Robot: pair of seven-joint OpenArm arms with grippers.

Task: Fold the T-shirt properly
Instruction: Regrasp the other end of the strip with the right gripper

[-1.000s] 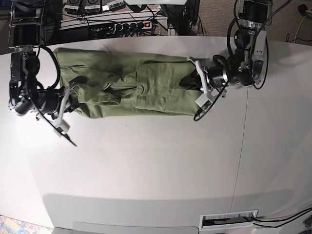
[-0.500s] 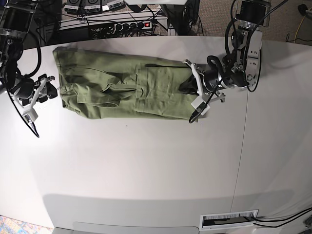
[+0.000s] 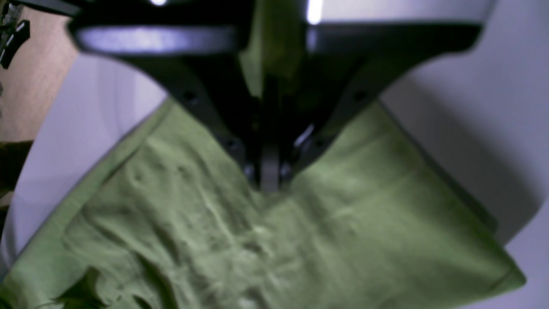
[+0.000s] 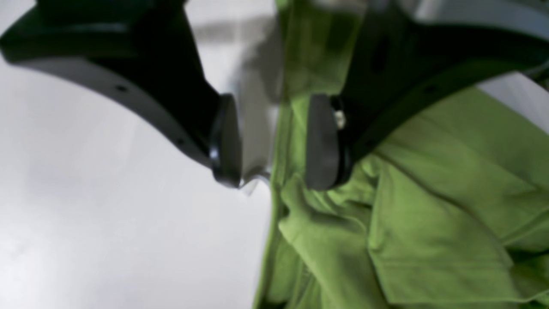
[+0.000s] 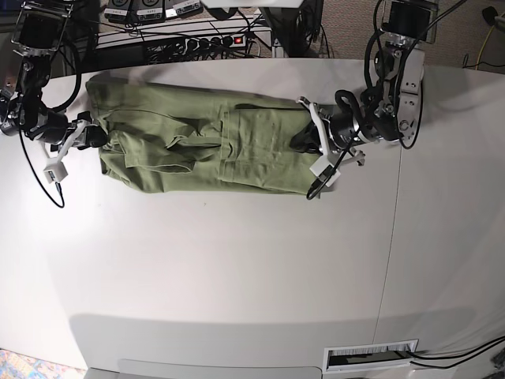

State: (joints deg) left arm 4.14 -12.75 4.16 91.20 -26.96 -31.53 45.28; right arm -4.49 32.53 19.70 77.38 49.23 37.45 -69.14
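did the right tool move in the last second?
Yes. In the base view the right tool shifted a short way over the table, staying near the T-shirt's end.

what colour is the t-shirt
Plain sage green, no print; the T-shirt shows best in the base view.

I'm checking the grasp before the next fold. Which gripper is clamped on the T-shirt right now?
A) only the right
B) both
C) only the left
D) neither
C: in the left wrist view the left gripper is pinched shut on the T-shirt, while in the right wrist view the right gripper stands open astride the cloth's edge.
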